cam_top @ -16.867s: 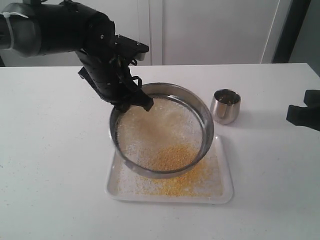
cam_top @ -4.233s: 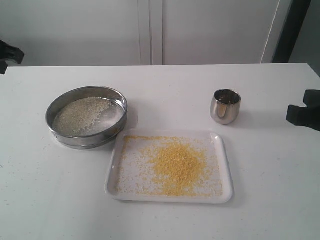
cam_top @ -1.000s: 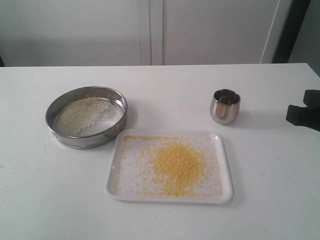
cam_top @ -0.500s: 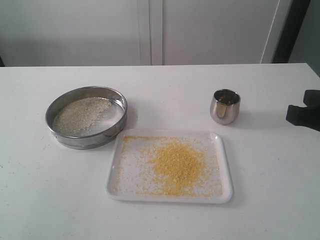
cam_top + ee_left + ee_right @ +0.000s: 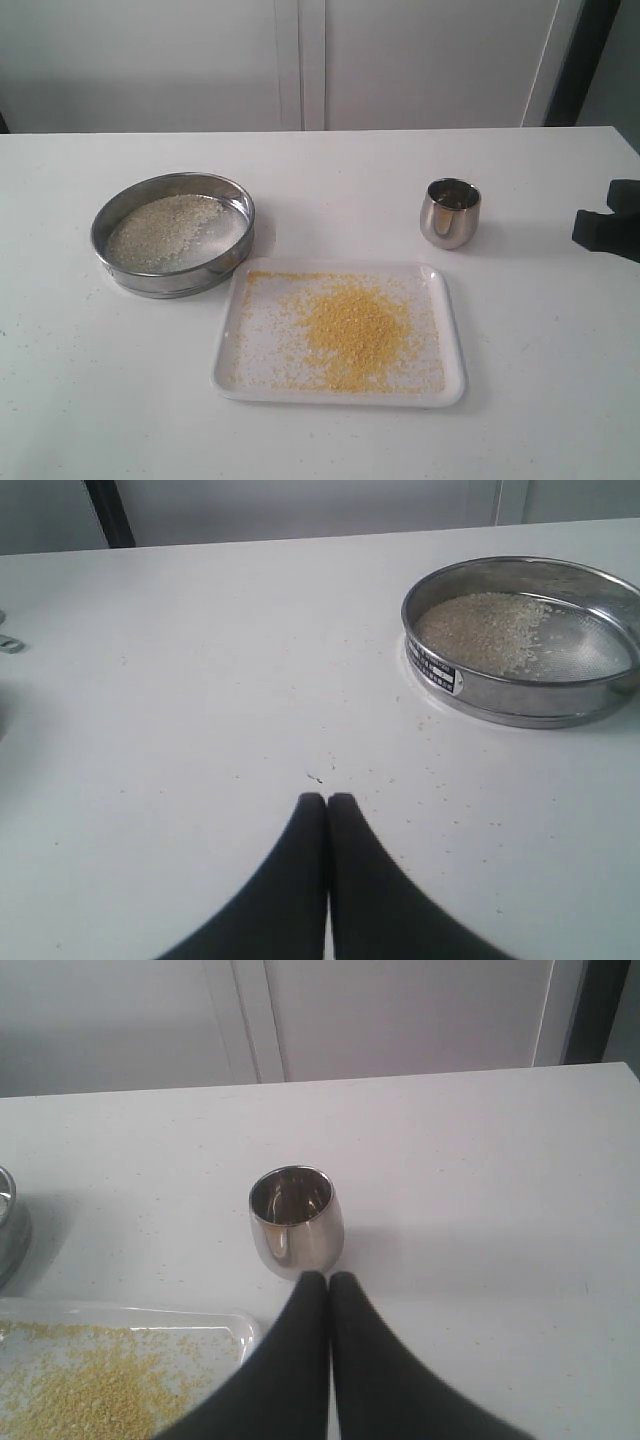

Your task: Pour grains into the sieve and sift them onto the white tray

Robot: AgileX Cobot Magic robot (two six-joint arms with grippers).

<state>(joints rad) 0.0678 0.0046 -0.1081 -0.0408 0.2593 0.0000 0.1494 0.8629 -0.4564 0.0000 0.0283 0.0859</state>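
The sieve (image 5: 173, 233) rests on the table left of the white tray (image 5: 452, 330), holding whitish rice-like grains (image 5: 162, 228). Fine yellow grains (image 5: 350, 330) lie heaped and scattered on the tray. In the left wrist view the sieve (image 5: 520, 640) stands well away from my left gripper (image 5: 327, 800), which is shut and empty over bare table. My right gripper (image 5: 328, 1278) is shut and empty, well away from the small steel cup (image 5: 296, 1220); a tray corner (image 5: 240, 1325) shows beside it. In the exterior view the right gripper (image 5: 606, 221) sits at the right edge; the left is out of view.
The small shiny steel cup (image 5: 450, 212) stands upright behind the tray's right end. A few stray grains (image 5: 440, 780) dot the white table (image 5: 330, 160) near the sieve. A white wall runs behind the table, with a dark vertical post (image 5: 578, 60) at far right.
Long ago the left arm held the sieve tilted over the tray. The sieve now rests on the table beside the tray and the left arm has left the exterior view. Nothing on the table moved in the last second.
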